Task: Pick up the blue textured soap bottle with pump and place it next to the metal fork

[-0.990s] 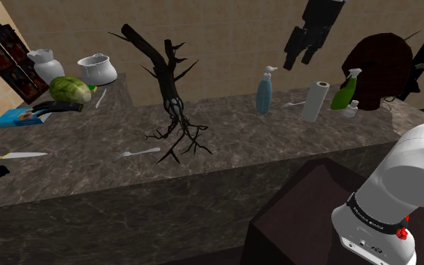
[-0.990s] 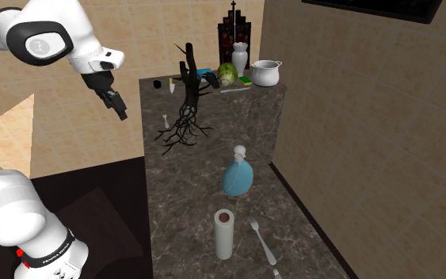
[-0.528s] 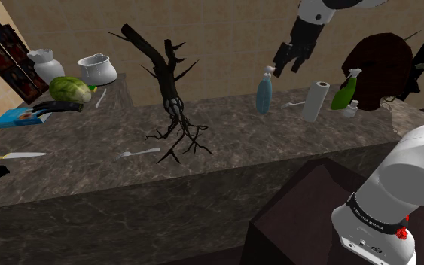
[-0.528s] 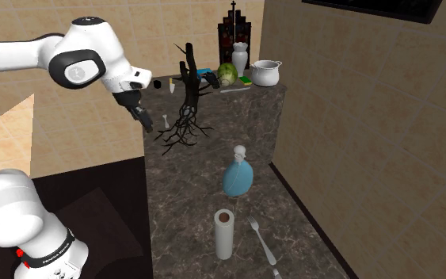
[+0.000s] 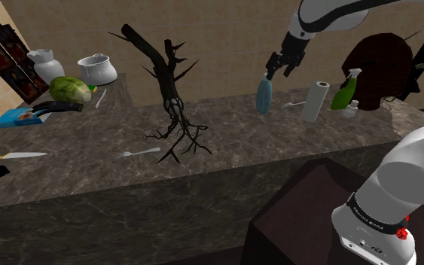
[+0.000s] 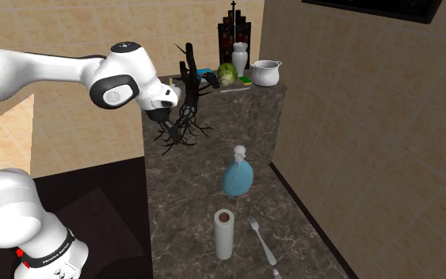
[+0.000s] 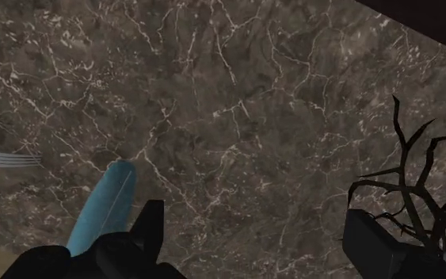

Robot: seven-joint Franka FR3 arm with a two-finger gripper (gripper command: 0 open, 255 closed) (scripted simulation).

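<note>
The blue soap bottle with a pale pump stands upright on the dark marble counter, near the wall. My gripper hangs open just above and slightly right of its pump, touching nothing. In the wrist view, the blue bottle lies beside one black finger, outside the open gripper. The metal fork lies past the bottle, beside a white paper roll. Its tines show beyond the bottle; the fork also lies between bottle and roll.
A black branch with roots stands mid-counter with a small pale fork beside it. A green spray bottle stands past the paper roll. At the far end are a white pot, vase, green vegetable and knife.
The arm has swung out over the counter and the gripper has come down and left toward the bottle's pump. The fingers stay open; no object has moved.
</note>
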